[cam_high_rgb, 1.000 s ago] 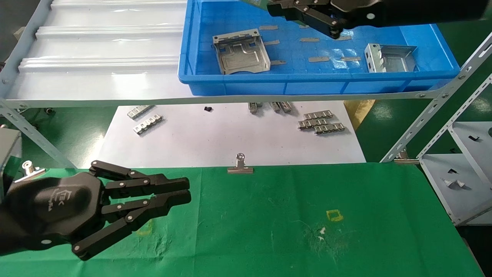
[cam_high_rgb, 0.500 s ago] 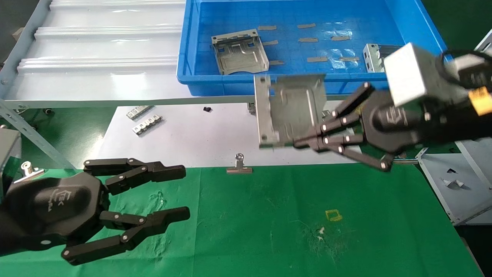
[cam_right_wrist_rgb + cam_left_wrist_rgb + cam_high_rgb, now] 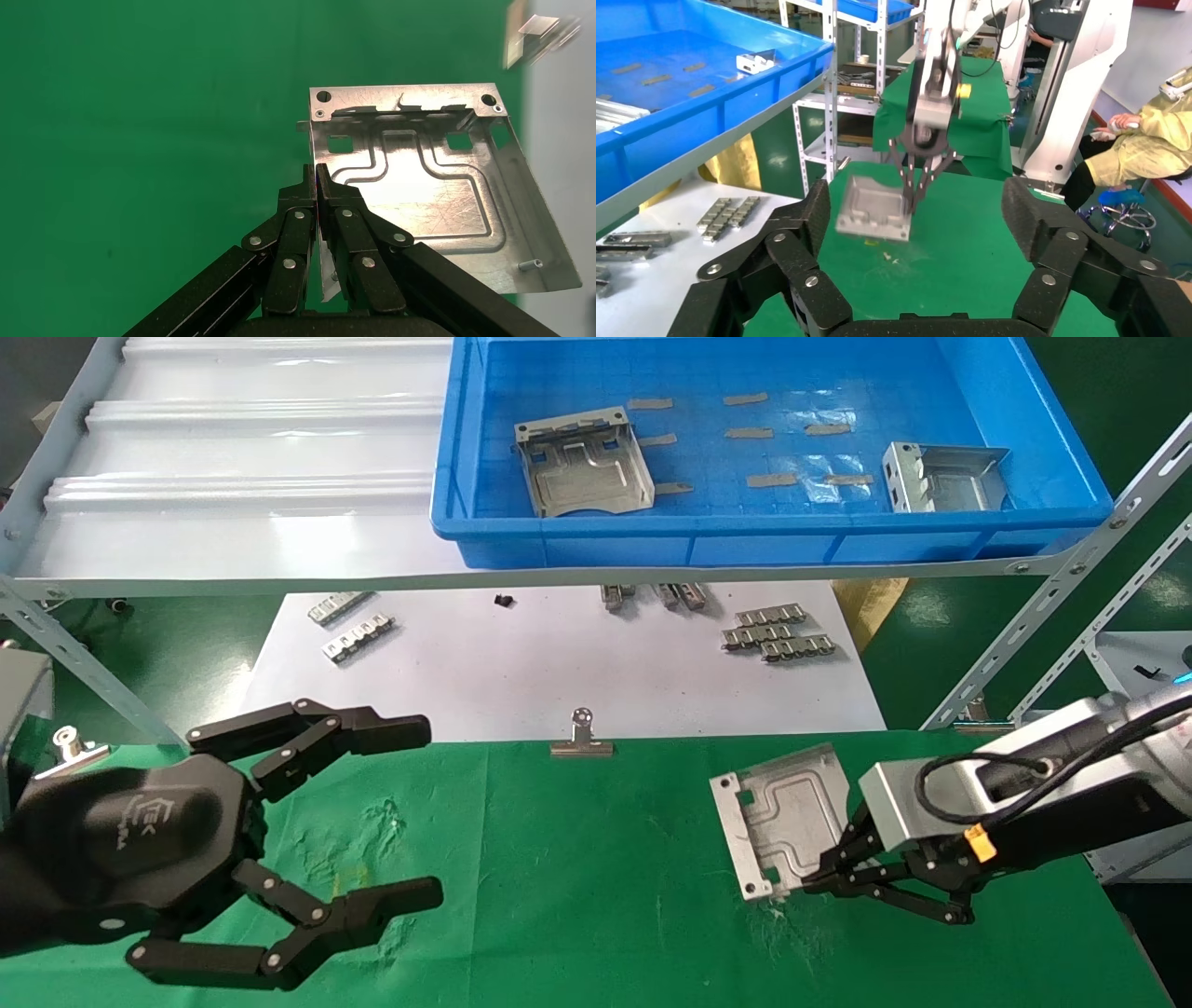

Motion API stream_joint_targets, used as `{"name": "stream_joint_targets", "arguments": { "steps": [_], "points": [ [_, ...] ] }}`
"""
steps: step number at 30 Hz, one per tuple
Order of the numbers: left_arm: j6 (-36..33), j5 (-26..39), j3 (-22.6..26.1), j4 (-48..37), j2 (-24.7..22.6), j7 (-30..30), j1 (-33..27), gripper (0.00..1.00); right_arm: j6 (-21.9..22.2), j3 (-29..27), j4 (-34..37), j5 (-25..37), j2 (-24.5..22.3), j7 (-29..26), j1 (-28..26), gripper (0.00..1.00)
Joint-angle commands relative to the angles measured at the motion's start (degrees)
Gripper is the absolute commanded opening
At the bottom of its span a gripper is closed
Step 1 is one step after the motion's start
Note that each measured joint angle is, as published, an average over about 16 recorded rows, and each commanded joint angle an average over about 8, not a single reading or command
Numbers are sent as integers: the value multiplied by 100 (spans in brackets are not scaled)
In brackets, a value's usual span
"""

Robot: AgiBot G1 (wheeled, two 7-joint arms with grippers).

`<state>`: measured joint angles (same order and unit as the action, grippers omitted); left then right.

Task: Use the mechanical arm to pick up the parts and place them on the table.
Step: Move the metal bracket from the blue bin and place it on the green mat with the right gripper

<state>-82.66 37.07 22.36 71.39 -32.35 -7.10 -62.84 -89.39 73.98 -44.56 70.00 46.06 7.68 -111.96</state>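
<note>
The right tool (image 3: 819, 877) pinched a side flange of a grey part (image 3: 780, 817), held tilted low over the green worktop (image 3: 605, 877). The left tool (image 3: 410, 822) hovered spread open at the worktop's left.

A blue bin (image 3: 577, 547) sits on a pale ribbed shelf (image 3: 233, 449) across the top of the frame. Below it, mid-frame, a white sheet (image 3: 521, 663) carries small toothed metal strips (image 3: 778, 635), more at its right. A silver binder clip (image 3: 581, 738) sits at the sheet's lower edge, another at far left (image 3: 70, 747).
</note>
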Motion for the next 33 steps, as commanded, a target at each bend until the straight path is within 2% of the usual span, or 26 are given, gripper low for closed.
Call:
{"name": "stream_joint_targets", "arguments": {
  "steps": [1, 8, 18, 19, 20, 21, 26, 28, 29, 33],
  "points": [
    [0, 0, 0, 0, 0, 0, 0, 100, 38, 151, 306, 120, 183, 193, 111, 0],
    [0, 0, 0, 0, 0, 0, 0, 100, 188, 400, 1206, 495, 639, 687, 306, 0],
    [0, 0, 0, 0, 0, 0, 0, 100, 147, 455, 2021, 509, 946, 1001, 436, 0],
    [0, 0, 0, 0, 0, 0, 0, 100, 164, 456, 2075, 510, 964, 1025, 448, 3],
    [0, 0, 0, 0, 0, 0, 0, 100, 183, 455, 2126, 507, 982, 1046, 462, 8],
    [0, 0, 0, 0, 0, 0, 0, 100, 202, 454, 2170, 505, 999, 1060, 476, 17],
    [0, 0, 0, 0, 0, 0, 0, 100, 419, 509, 2318, 618, 1108, 1069, 527, 80],
    [0, 0, 0, 0, 0, 0, 0, 100, 532, 536, 2341, 678, 1143, 1042, 546, 97],
    [0, 0, 0, 0, 0, 0, 0, 100, 587, 545, 2345, 701, 1155, 1027, 556, 100],
    [0, 0, 0, 0, 0, 0, 0, 100, 729, 541, 2292, 716, 1147, 993, 589, 100]
  ]
}}
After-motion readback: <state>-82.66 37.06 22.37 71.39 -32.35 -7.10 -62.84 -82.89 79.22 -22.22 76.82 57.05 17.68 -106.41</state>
